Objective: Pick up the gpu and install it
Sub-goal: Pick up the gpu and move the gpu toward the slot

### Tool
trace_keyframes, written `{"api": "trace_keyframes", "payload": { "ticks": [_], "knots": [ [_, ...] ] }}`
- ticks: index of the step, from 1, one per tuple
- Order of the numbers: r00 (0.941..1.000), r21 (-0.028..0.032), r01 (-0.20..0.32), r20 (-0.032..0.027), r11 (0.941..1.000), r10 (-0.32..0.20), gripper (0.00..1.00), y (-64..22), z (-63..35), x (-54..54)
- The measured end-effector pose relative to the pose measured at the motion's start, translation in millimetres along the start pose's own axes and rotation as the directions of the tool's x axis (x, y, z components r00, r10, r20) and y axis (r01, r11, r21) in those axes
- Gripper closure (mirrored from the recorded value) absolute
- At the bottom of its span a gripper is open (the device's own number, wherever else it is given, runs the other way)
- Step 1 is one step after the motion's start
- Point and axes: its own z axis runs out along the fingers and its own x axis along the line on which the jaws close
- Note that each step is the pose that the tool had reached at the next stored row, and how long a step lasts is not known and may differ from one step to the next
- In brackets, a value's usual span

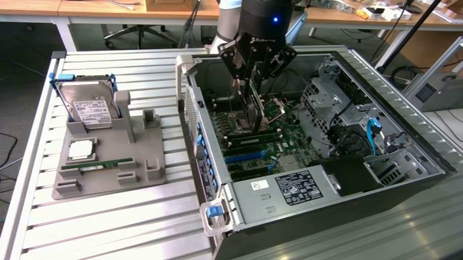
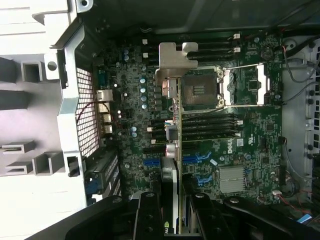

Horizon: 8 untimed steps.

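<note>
Above the green motherboard I am holding the thin dark silvery-bracketed gpu edge-down for its slot, my black hand pinching it.

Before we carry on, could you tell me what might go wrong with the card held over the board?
The gripper holds the gpu with its metal bracket nearest the open CPU socket; a slip could strike it. The card does not look lined up with the blue slots, so seating might jam.
</note>
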Motion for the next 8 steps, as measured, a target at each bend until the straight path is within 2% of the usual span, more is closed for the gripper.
{"api": "trace_keyframes", "payload": {
  "ticks": [8],
  "knots": [
    [1.0,0.0,0.0,0.0,1.0,0.0,0.73,-0.3,2.7,-0.3]
  ]
}}
